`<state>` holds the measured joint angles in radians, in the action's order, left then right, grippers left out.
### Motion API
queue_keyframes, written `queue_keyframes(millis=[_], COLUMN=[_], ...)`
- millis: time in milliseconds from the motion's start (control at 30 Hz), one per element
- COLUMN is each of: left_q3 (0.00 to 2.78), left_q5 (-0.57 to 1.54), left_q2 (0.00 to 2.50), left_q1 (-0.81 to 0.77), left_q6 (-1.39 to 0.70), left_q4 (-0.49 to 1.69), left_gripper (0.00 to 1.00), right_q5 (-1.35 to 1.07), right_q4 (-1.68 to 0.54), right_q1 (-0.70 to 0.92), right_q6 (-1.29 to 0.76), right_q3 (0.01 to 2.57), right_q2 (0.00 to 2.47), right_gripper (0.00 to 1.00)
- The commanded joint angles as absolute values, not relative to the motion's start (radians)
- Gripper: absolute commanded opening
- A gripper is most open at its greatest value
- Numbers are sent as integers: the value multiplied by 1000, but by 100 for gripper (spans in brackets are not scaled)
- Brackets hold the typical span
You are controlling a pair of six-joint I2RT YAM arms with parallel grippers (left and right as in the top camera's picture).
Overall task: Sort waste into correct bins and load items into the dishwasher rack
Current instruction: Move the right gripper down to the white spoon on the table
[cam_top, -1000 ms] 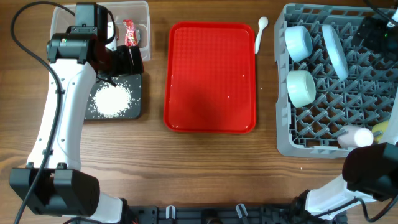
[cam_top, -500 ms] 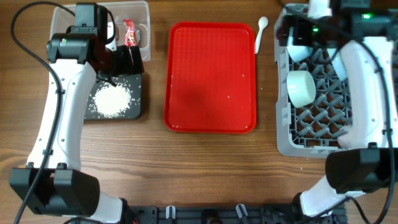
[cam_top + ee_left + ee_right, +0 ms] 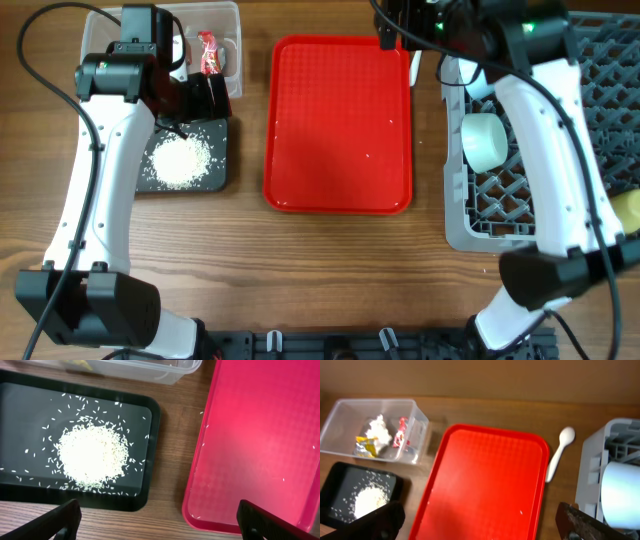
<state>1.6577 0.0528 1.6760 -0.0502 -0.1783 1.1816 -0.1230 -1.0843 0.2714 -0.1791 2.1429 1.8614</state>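
1. Rice grains lie in one heap in the middle of the black tray, with loose grains scattered around the heap on the tray floor.
2. We see a few single grains on the red serving tray, near its left rim.
3. The clear tub stands just behind the black tray. It holds a crumpled tissue, a red wrapper and a yellow-brown wrapper.
4. The white spoon lies on the desk between the red serving tray and the dishwasher rack, just beside the tray's far right corner. Its bowl end points away from the robot.
5. The dishwasher rack stands at the right of the desk. One pale bowl sits on its side in the rack's left part. A second bowl behind it is largely hidden by the right arm. The yellow cup shows at the rack's right edge, cut off by the frame.
6. The left gripper hangs above the gap between the black tray and the red serving tray. Its jaws are spread wide and hold nothing.
7. The right gripper is above the far end of the red serving tray, with the arm reaching across the rack's left side. Its jaws are spread wide and hold nothing.
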Motion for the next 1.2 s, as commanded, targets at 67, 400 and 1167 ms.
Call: queue_keyframes(millis=[67,400,1167], left_q3=[1654,1654,1654], left_q5=[58,58,58], left_q2=[1683,1683,1683], left_q1=[-46,-46,-46], left_q6=[-188,-188,-188], left_q4=[1180,1180,1180], left_gripper=[100,100,100], right_q5=[51,299,369], right_q4=[-1083,-847,-618], right_q1=[270,268,206], right_q6=[-274,-448,-796], right_q3=[2140,2139,2135], right_q2=[2160,2391,2529], right_gripper=[100,100,75])
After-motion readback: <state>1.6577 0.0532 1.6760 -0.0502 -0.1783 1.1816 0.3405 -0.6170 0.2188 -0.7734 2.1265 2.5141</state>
